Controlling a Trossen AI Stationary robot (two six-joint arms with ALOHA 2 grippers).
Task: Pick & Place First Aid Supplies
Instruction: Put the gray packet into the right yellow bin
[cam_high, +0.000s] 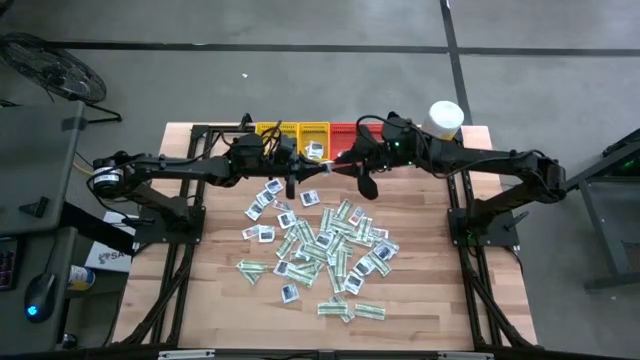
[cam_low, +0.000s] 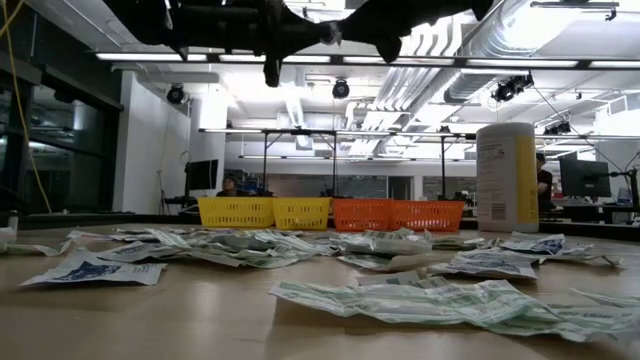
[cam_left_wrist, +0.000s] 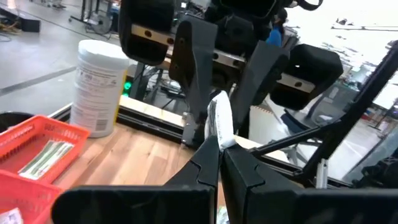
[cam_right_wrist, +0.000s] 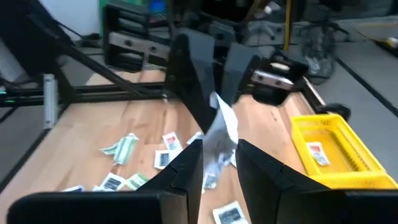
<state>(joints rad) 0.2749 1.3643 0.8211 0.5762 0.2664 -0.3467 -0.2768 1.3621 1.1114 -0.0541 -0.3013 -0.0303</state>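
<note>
**Packet handover above the table's far edge**

Large industrial hall with bright ceiling strips behind a wooden table (cam_high: 200, 300). Scattered across the table's middle: dozens of first aid packets (cam_high: 320, 250), white-and-green strips mixed with small white squares with dark centres. Along the far edge: yellow trays (cam_high: 290, 132), red trays (cam_high: 345, 133), and a tall white canister (cam_high: 445, 118) at the far right corner.

Raised above the far edge, in front of the trays, facing each other: left gripper (cam_left_wrist: 219, 152) and right gripper (cam_right_wrist: 219, 152). Between them, one small white packet (cam_left_wrist: 219, 118). Left fingers clenched on the packet's near end; right fingers parted beside its other end, apparently letting go, though not certain.

Likely handling: very light, thin, limp paper, prone to bending, fluttering or slipping from a shallow pinch. Best taken at an edge or corner, with a firm flat pinch well onto the paper.
</note>
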